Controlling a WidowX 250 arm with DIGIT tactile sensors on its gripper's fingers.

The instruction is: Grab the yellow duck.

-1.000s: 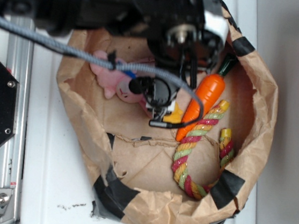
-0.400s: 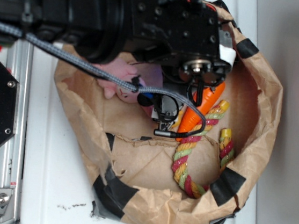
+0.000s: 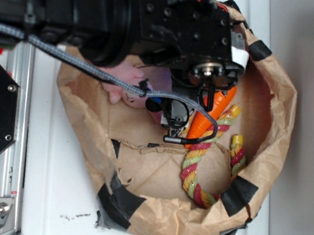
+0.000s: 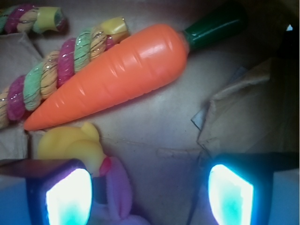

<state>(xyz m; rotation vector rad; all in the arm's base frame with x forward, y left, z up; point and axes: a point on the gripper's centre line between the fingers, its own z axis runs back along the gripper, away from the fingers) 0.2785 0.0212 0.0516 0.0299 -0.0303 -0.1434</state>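
The yellow duck [image 4: 75,145] lies on the brown paper at the lower left of the wrist view, its red beak against a pink bunny ear [image 4: 115,185]. My gripper [image 4: 149,194] is open and holds nothing. The left finger [image 4: 68,197] overlaps the duck's near side, so the duck sits at the left edge of the gap rather than in its middle. The right finger [image 4: 229,194] is well clear of it. In the exterior view the gripper [image 3: 174,118] hangs low inside the bag, and the arm hides the duck.
An orange carrot toy [image 4: 117,75] [image 3: 212,109] lies just beyond the duck, with a striped rope toy [image 4: 51,70] [image 3: 197,162] beside it. The pink plush bunny [image 3: 132,83] lies left of the gripper. The taped paper bag's walls [image 3: 152,208] ring everything.
Over the last second the arm lowered, now covering the duck and part of the bunny in the exterior view. It has barely moved in the last half second.
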